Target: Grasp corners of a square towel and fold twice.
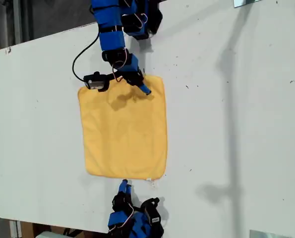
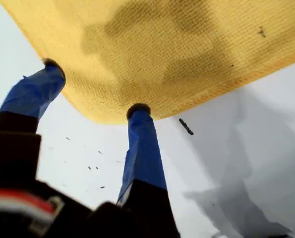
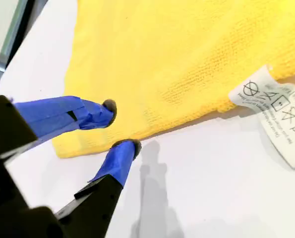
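The square towel (image 1: 125, 131) lay flat and unfolded on the white desk (image 1: 226, 124). My first end effector (image 1: 146, 90) stood spread at the far edge, its jaws either side of a rounded corner, likely to pinch it. My second end effector (image 1: 123, 186), also spread, straddled the near hem left of the white tag (image 1: 149, 179) in the exterior view. Neither held cloth yet.

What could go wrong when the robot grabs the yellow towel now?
My second tool is at the edge of the towel, away from the tagged corner, so the fold might turn out crooked. My first tool is open at just the rim of another corner, so the cloth could slip out.
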